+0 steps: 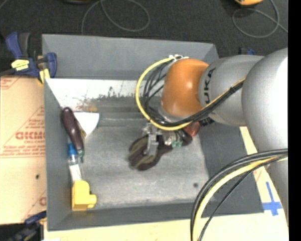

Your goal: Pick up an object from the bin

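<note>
One dark-handled tool (72, 128), one yellow block (83, 196)

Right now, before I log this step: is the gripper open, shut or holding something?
The gripper: cannot be told; it is down at a dark brown rounded thing in the middle of the bin.

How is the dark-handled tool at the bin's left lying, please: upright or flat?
Flat. The tool lies full length on the bin floor along the left wall, handle toward the far end.
</note>
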Motion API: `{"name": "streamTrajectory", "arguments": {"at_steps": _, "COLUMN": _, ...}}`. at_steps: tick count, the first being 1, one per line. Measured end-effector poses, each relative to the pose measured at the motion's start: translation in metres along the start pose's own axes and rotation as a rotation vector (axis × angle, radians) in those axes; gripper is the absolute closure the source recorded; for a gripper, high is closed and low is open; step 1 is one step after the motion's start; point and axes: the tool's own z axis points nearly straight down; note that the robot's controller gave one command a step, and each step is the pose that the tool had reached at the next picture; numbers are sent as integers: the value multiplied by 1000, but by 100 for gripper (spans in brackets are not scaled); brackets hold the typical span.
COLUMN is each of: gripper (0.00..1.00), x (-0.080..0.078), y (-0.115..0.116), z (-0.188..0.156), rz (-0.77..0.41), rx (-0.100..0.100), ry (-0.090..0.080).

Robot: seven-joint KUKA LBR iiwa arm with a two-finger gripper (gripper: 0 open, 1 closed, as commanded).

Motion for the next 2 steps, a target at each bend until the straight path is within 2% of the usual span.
{"name": "streamTrajectory", "arguments": {"at_steps": 1, "gripper": 100, "x": 2, "y": -5, "z": -109, "rz": -27, "rx": 1, "ry": -3}}
{"name": "streamTrajectory", "arguments": {"at_steps": 2, "gripper": 100, "x": 2, "y": -5, "z": -108, "rz": -27, "rx": 1, "ry": -3}}
